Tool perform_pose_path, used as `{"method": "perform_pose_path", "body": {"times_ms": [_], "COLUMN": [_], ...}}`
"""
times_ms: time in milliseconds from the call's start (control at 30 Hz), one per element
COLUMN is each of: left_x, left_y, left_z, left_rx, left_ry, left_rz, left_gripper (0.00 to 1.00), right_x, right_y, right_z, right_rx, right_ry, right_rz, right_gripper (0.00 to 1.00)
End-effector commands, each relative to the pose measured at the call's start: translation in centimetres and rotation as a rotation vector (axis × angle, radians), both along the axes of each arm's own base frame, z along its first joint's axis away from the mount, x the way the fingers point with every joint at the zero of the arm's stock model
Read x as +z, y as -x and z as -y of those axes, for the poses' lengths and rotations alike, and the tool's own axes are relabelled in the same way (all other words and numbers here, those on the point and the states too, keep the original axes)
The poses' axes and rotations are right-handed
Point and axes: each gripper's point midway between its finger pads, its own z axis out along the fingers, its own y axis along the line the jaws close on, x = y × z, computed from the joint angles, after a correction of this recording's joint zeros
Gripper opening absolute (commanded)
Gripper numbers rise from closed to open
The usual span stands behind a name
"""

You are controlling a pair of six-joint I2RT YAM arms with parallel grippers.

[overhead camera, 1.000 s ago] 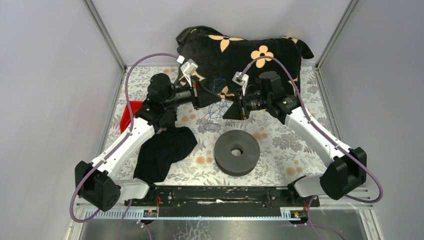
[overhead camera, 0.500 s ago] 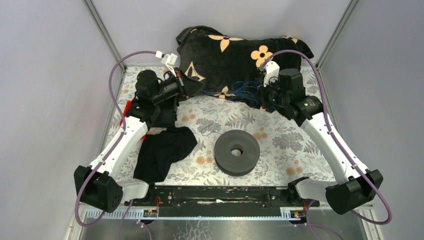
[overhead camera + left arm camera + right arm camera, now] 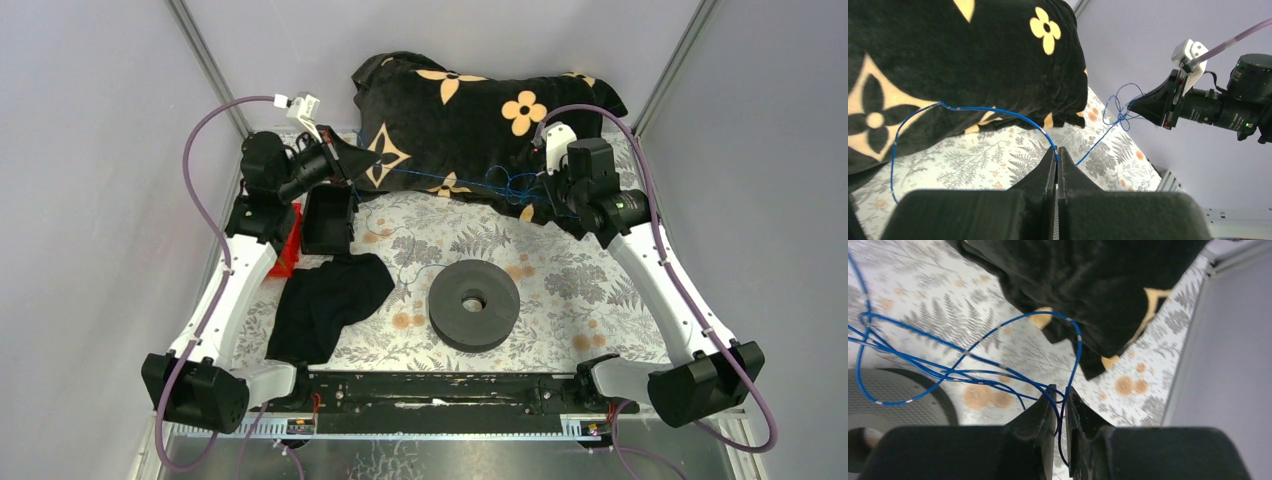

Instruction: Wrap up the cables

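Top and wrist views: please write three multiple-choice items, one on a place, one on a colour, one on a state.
1. The spool lies: A at the far left; B at the near right; C in the middle of the table.
2. The cable is: A blue; B orange; C green.
3. The left jaws are: A wide open; B shut on the cable; C shut on the spool.
Key: 1 C, the top view shows it central on the floral cover; 2 A, both wrist views show blue strands; 3 B, the left wrist view shows them closed, with the cable leaving their tip.
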Motion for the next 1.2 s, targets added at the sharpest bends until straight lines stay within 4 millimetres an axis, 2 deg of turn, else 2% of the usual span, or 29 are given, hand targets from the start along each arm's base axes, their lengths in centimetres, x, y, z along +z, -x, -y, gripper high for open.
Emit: {"method": "perform_pose_path", "body": {"times_ms": [0,100,167,300,433,500,533,600,733,833,933,1167], "left_x": [4.1,4.6,4.5,4.0,4.6,4.9,5.0,5.1,4.7,4.3,4.3,6.4], "left_y": [-0.1,0.3,0.7,0.9,1.7,2.1,2.5,3.0,3.7,4.4,5.1,6.5], "left_z": [-2.5,-2.0,-1.3,-0.2,0.6,1.1,1.6,2.3,3.9,4.9,5.5,6.3], "left_rx": [0.107,0.073,0.026,-0.027,-0.081,-0.102,-0.122,-0.148,-0.197,-0.241,-0.274,-0.345], "left_ry": [-0.050,-0.050,-0.041,-0.049,-0.037,-0.033,-0.031,-0.027,-0.027,-0.010,0.021,0.106], "left_rz": [0.124,0.137,0.125,0.106,0.113,0.118,0.119,0.120,0.113,0.092,0.077,0.046], "left_gripper": [0.00,0.00,0.00,0.00,0.00,0.00,0.00,0.00,0.00,0.00,0.00,0.00], "right_x": [-2.0,-3.3,-3.7,-3.2,-2.5,-2.5,-2.5,-3.3,-4.0,-2.7,-0.9,0.6], "right_y": [1.2,1.7,2.2,3.1,4.2,5.3,6.3,8.3,9.3,8.2,6.7,3.4], "right_z": [5.3,5.5,4.2,1.1,-1.2,-2.5,-3.5,-4.3,-5.4,-7.4,-10.2,-16.4], "right_rx": [-0.104,-0.099,-0.053,0.055,0.180,0.271,0.343,0.463,0.577,0.603,0.659,0.783], "right_ry": [0.239,0.254,0.194,0.062,-0.012,-0.052,-0.087,-0.097,-0.125,-0.223,-0.367,-0.695], "right_rz": [-0.097,-0.156,-0.197,-0.266,-0.314,-0.361,-0.404,-0.491,-0.508,-0.411,-0.291,-0.120], "right_gripper": [0.21,0.31,0.43,0.75,0.94,0.99,1.00,0.99,0.99,1.00,0.98,0.95]}}
